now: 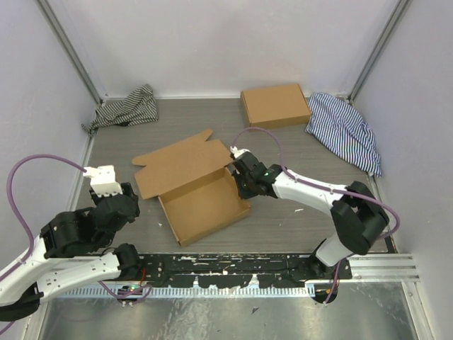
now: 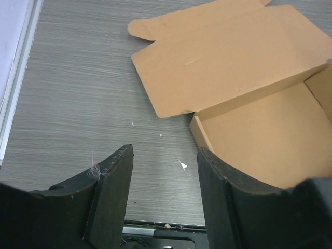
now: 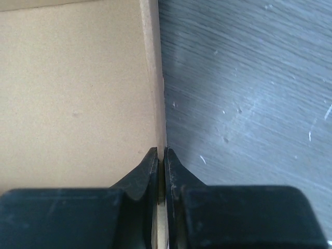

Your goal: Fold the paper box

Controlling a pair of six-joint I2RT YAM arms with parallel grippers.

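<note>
Pinches box (image 3: 78,93) side wall with right claw (image 3: 161,151). Holds left claw (image 2: 164,150) open, apart, left of box.

Paper box (image 1: 205,205): plain brown cardboard, unprinted. Second box (image 1: 274,105): the same plain brown. Left cloth (image 1: 127,108): dark grey and white stripes. Right cloth (image 1: 345,131): fine blue and white stripes. Table (image 1: 304,152): grey wood-grain. Left gripper (image 2: 164,166) and right gripper (image 3: 161,161): black. Left arm's cable (image 1: 42,158): purple.
</note>
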